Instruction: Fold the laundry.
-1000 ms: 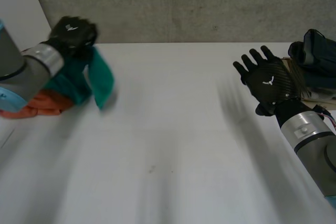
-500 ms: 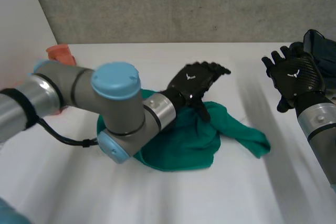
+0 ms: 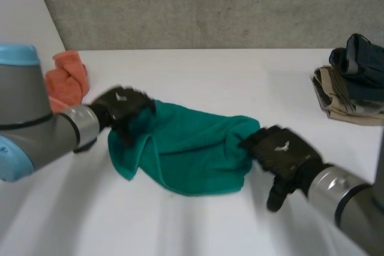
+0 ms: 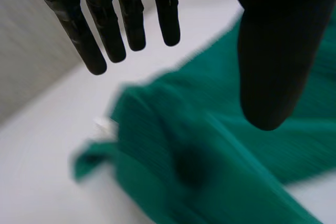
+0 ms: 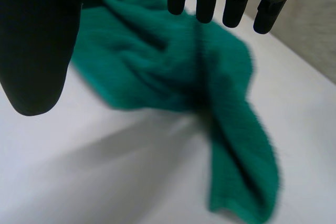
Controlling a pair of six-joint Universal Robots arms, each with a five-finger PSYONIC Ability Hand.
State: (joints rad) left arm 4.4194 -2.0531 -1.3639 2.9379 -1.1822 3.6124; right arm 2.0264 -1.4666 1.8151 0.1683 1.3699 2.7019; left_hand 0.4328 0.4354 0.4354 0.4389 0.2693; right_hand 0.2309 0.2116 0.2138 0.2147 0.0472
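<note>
A green cloth (image 3: 186, 148) lies crumpled in the middle of the white table (image 3: 198, 76). My left hand (image 3: 123, 109) is at its left edge. In the left wrist view this hand (image 4: 273, 51) hovers over the cloth (image 4: 210, 156) with fingers straight and thumb apart, holding nothing. My right hand (image 3: 279, 151) is at the cloth's right end, where a bunched corner rises. In the right wrist view that hand (image 5: 37, 40) is spread above the cloth (image 5: 173, 61), fingers straight and empty.
A crumpled orange cloth (image 3: 66, 79) lies at the back left of the table. At the back right stands a stack of folded clothes (image 3: 354, 85), dark ones on a beige one. A grey wall runs behind the table.
The left hand carried the green cloth from the left pile to the middle, let it go and drew back to its left edge. The right hand came down from the back right to its right end.
</note>
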